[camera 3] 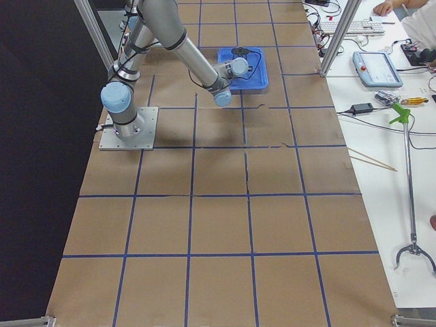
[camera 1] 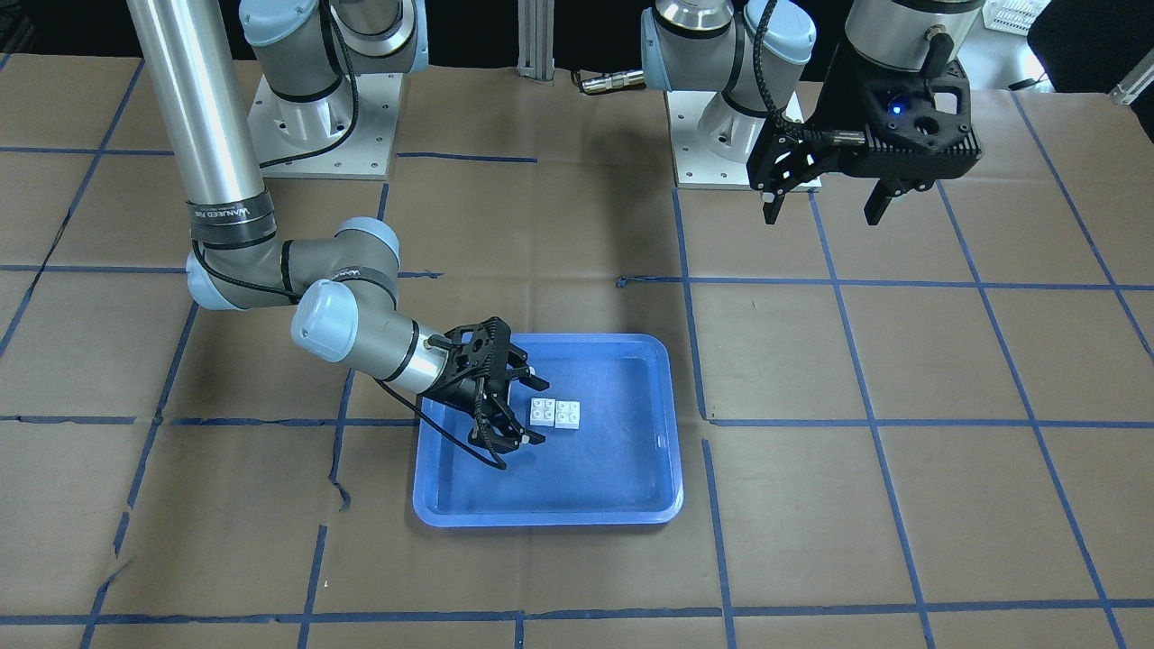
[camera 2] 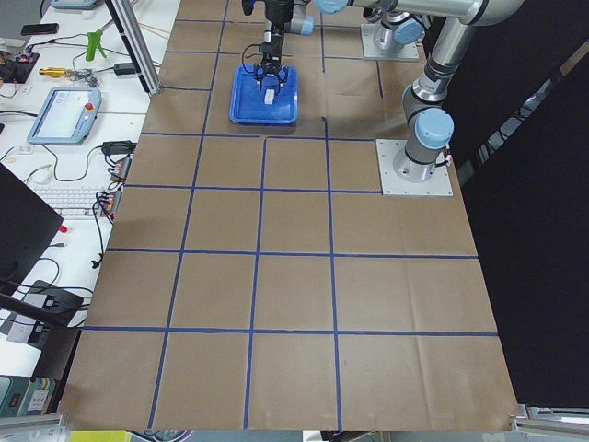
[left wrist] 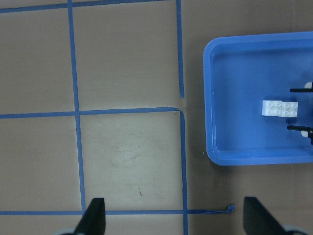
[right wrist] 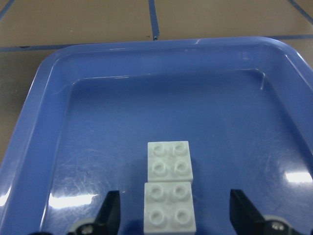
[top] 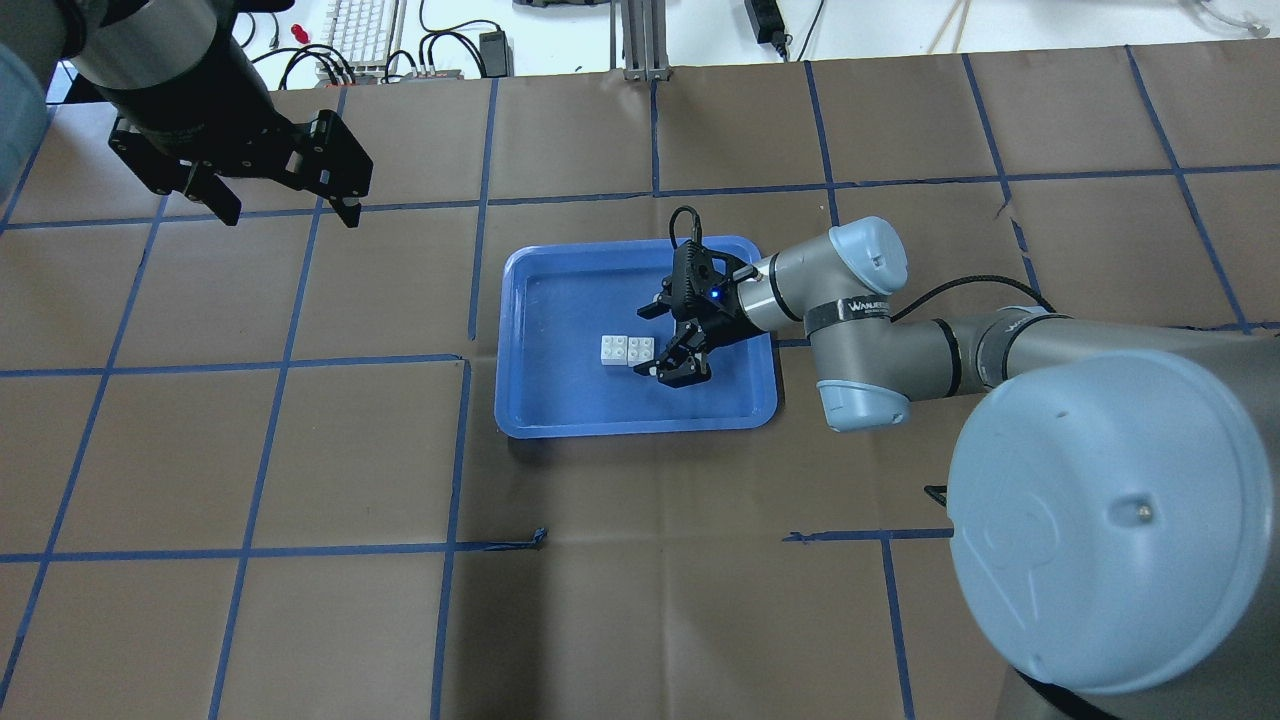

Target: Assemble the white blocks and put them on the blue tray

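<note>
Bounding edges: the blue tray [camera 1: 541,518] has a raised rim all round, and the right gripper [camera 1: 529,406] reaches in low over one short side.
Open room: bare tray floor lies on every side of the white blocks [camera 1: 555,413], which sit near the tray's middle, well in from the rim. The brown-papered table [camera 1: 902,361] spreads around the tray.
Right jaws: spread wide, gripping nothing.
Blocks against right jaws: two bricks, studs up, lie side by side, edge to edge. The nearer one sits between the fingertips with a gap on each side, and the other lies just beyond the tips.
Left gripper [camera 1: 822,216]: jaws apart and empty, hanging high, well apart from the tray.
</note>
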